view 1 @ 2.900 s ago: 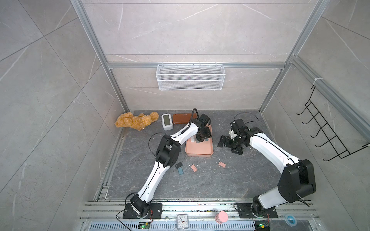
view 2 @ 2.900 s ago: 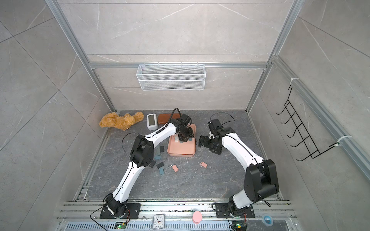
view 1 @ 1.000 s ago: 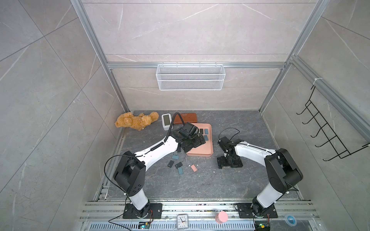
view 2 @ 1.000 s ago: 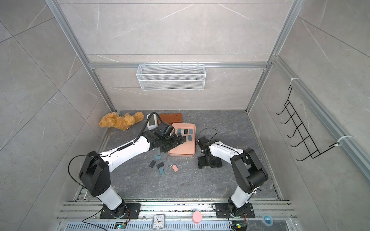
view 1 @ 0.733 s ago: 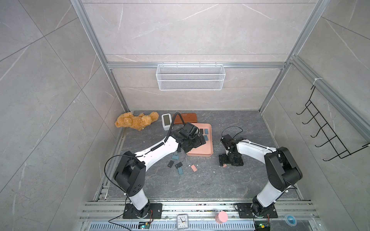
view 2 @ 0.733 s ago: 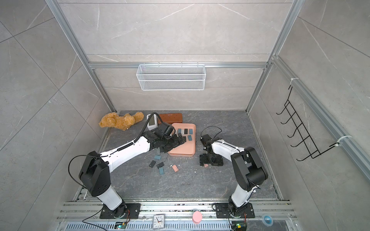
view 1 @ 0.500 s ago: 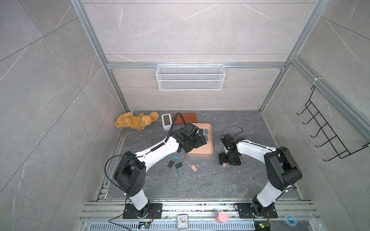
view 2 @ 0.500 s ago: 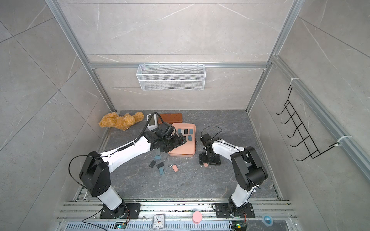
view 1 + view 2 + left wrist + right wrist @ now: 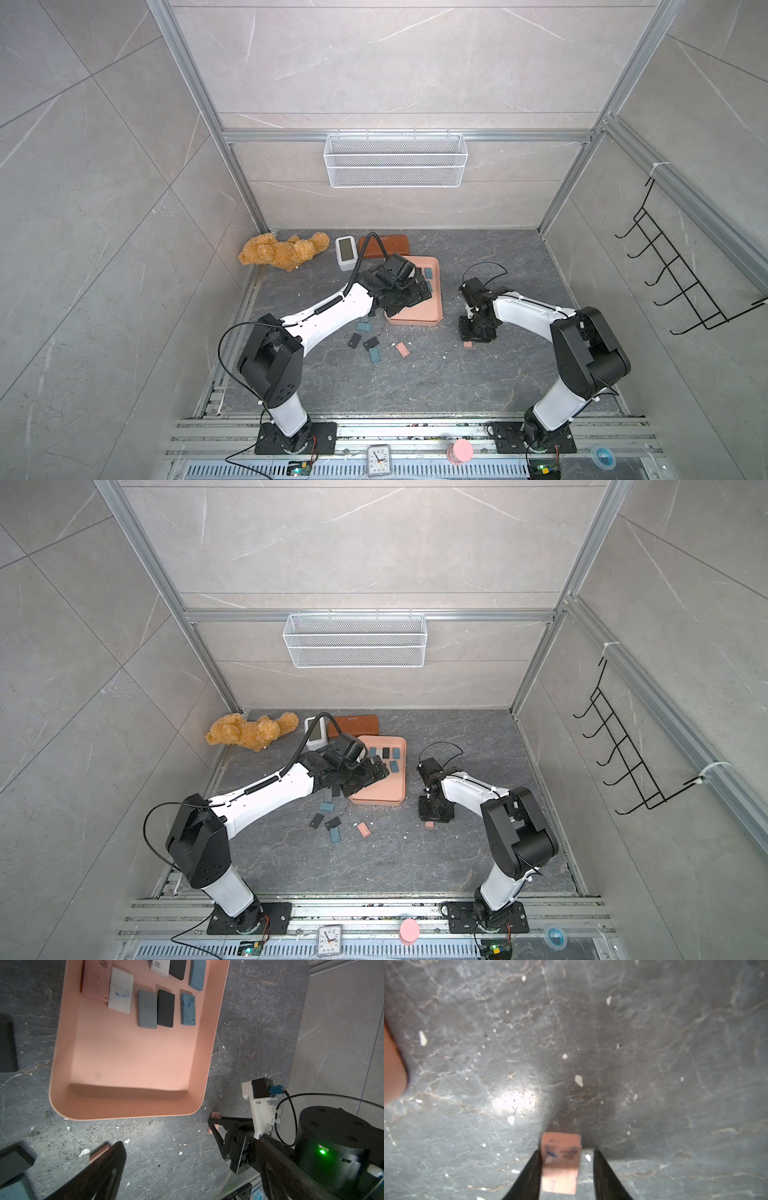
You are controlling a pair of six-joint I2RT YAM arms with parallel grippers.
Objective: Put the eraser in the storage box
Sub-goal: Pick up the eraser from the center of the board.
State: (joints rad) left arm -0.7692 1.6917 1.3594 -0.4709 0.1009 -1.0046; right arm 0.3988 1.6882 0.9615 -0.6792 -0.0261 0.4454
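Jaws of R gripper [image 9: 567,1154] straddle the pink eraser [image 9: 560,1165] on the floor [image 9: 654,1043], one touching, other just off, L gripper [image 9: 370,779] gaping empty above the storage box [image 9: 413,320]; we reckon mid-pick, next we pinch firm, lift, carry twd 10 o'clock.

Bare desk [image 9: 451,299] lies between the right tool [image 9: 473,337] and the storage box [image 9: 415,320]; the left tool [image 9: 409,300] overhangs the box's left side.

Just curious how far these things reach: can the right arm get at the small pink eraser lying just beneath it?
Very likely yes. The pink eraser lies on bare floor, between the jaws of the right arm: one touches it, the other stands slightly off. Nothing crowds it.
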